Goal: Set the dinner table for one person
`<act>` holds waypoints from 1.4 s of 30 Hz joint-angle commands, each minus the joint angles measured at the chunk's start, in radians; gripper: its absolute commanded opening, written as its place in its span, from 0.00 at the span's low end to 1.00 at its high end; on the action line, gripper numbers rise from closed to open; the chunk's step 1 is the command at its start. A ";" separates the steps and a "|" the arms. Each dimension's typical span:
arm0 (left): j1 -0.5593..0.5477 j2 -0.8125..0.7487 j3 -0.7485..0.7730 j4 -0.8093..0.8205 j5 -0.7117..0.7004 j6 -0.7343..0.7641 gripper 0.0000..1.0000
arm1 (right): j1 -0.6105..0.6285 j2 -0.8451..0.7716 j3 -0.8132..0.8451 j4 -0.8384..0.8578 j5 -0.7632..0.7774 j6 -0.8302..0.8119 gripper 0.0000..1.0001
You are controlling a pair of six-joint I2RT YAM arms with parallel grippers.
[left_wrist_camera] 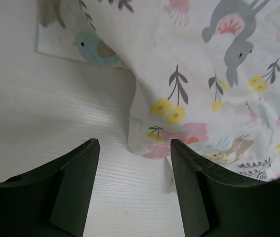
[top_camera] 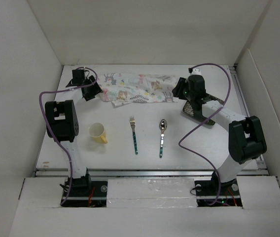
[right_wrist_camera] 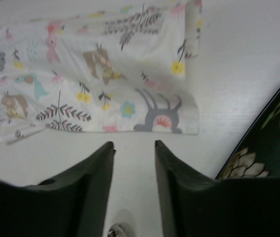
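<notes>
The white dinner table [top_camera: 125, 160] holds a rumpled animal-and-leaf patterned placemat [top_camera: 137, 88] at the back. My left gripper [top_camera: 93, 91] is open at the placemat's left end; in the left wrist view a folded corner of the placemat [left_wrist_camera: 204, 74] lies just ahead of the open gripper [left_wrist_camera: 135, 148], and nothing is between the jaws. My right gripper [top_camera: 179, 92] is open and empty at the placemat's right end, and the wrist view shows the gripper [right_wrist_camera: 134, 145] just short of the placemat edge [right_wrist_camera: 95, 74]. A black floral plate [top_camera: 197, 112] lies under the right arm.
A yellow cup [top_camera: 98, 132] sits at the left. A fork [top_camera: 134, 134] and a spoon [top_camera: 162, 137] lie side by side mid-table. The plate's rim [right_wrist_camera: 270, 143] shows at the right of the right wrist view, and the spoon's end [right_wrist_camera: 116, 230] shows below the jaws. White walls enclose the table.
</notes>
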 commanded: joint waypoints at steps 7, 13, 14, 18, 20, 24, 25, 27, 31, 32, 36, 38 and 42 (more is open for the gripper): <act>-0.006 0.067 0.049 0.001 0.041 -0.001 0.57 | 0.016 0.133 -0.009 0.007 -0.014 0.017 0.56; -0.031 0.105 0.077 0.044 0.064 -0.034 0.46 | 0.016 0.226 0.081 -0.051 0.055 0.055 0.56; -0.031 0.110 0.072 0.069 0.074 -0.050 0.41 | 0.016 0.240 0.092 -0.054 0.076 0.060 0.56; -0.031 0.145 0.104 0.072 0.093 -0.060 0.06 | 0.016 0.268 0.118 -0.065 0.102 0.063 0.56; -0.031 0.153 0.118 0.077 0.091 -0.060 0.00 | 0.025 0.279 0.124 -0.071 0.113 0.060 0.56; -0.020 0.125 0.106 0.101 0.062 -0.064 0.00 | 0.025 0.291 0.126 -0.069 0.122 0.064 0.56; 0.000 0.114 0.105 0.098 0.056 -0.055 0.00 | 0.025 0.291 0.126 -0.069 0.125 0.061 0.56; 0.029 0.064 0.083 0.097 0.041 -0.055 0.00 | 0.025 0.285 0.120 -0.071 0.145 0.058 0.56; 0.071 -0.054 0.026 0.110 0.033 -0.064 0.00 | 0.034 0.286 0.112 -0.077 0.142 0.058 0.58; 0.071 -0.089 0.017 0.110 0.033 -0.067 0.00 | 0.034 0.291 0.120 -0.082 0.145 0.058 0.58; 0.052 -0.151 0.005 0.112 0.041 -0.075 0.00 | 0.045 0.325 0.164 -0.129 0.127 0.049 0.58; 0.043 -0.151 0.000 0.110 0.039 -0.067 0.00 | 0.054 0.326 0.163 -0.129 0.124 0.040 0.58; 0.043 -0.125 -0.026 0.112 0.044 -0.067 0.00 | 0.100 0.300 0.124 -0.074 0.116 0.031 0.58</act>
